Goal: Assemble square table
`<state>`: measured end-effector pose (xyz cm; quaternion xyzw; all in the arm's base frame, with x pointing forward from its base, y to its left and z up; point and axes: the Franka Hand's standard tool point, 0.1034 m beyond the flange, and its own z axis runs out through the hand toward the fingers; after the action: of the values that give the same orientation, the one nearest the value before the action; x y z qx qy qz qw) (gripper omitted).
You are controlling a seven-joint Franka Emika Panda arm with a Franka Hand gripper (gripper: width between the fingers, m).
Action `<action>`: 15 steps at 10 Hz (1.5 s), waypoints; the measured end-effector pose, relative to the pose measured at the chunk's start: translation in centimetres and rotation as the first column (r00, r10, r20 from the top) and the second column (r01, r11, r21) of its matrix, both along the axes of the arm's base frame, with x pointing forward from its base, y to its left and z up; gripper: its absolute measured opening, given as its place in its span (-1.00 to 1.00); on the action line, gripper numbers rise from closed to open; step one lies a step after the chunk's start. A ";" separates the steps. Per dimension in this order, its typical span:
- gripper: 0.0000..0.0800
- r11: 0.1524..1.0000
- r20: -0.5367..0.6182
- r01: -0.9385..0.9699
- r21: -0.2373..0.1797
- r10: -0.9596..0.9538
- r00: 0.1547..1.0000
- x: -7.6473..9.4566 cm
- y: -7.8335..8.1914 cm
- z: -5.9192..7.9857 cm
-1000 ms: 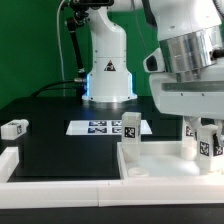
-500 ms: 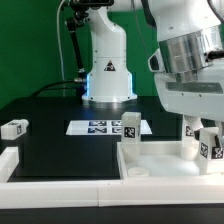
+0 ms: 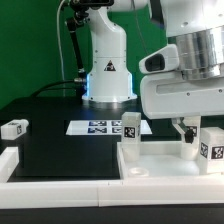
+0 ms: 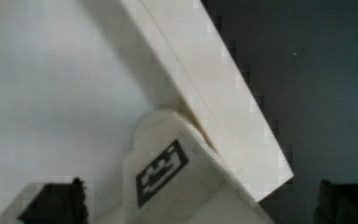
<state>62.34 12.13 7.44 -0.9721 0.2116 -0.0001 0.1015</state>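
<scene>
The white square tabletop (image 3: 165, 160) lies at the exterior view's right with its raised rim up. One stubby tagged leg (image 3: 130, 128) stands in its far left corner. A second tagged leg (image 3: 212, 147) stands at its right. My gripper (image 3: 195, 130) hangs over that second leg. In the wrist view the leg (image 4: 176, 165) sits between my dark fingers (image 4: 51, 203), with a gap on each side, so the gripper (image 4: 197, 205) is open. The tabletop rim (image 4: 194, 70) runs diagonally behind the leg. A loose leg (image 3: 14, 127) lies at the far left.
The marker board (image 3: 98, 127) lies flat in front of the robot base (image 3: 105, 70). White border rails (image 3: 60, 186) run along the front and left edge of the black table.
The hand has turned about its vertical axis above the right leg and now shows a wider side. The legs and tabletop stay where they were.
</scene>
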 end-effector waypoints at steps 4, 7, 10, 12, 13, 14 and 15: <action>0.62 0.849 0.055 -0.514 -0.120 0.523 0.851 0.5 0.0 -0.1; 0.01 0.879 0.050 -0.464 -0.114 0.471 0.881 0.5 0.0 -0.2; -0.27 0.974 0.031 -0.206 -0.093 0.210 0.977 0.6 -0.4 -0.2; -0.27 0.995 0.000 0.069 -0.068 -0.069 0.998 0.6 -0.5 -0.3; -0.27 0.956 -0.053 0.290 -0.044 -0.292 0.955 0.3 -0.3 -0.4; -0.27 0.884 -0.125 0.467 -0.028 -0.467 0.876 0.0 0.1 -0.4; -0.27 0.846 -0.156 0.532 -0.024 -0.529 0.834 0.1 0.2 -0.4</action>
<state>62.42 12.34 6.99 -0.8712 0.4798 0.0504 0.0907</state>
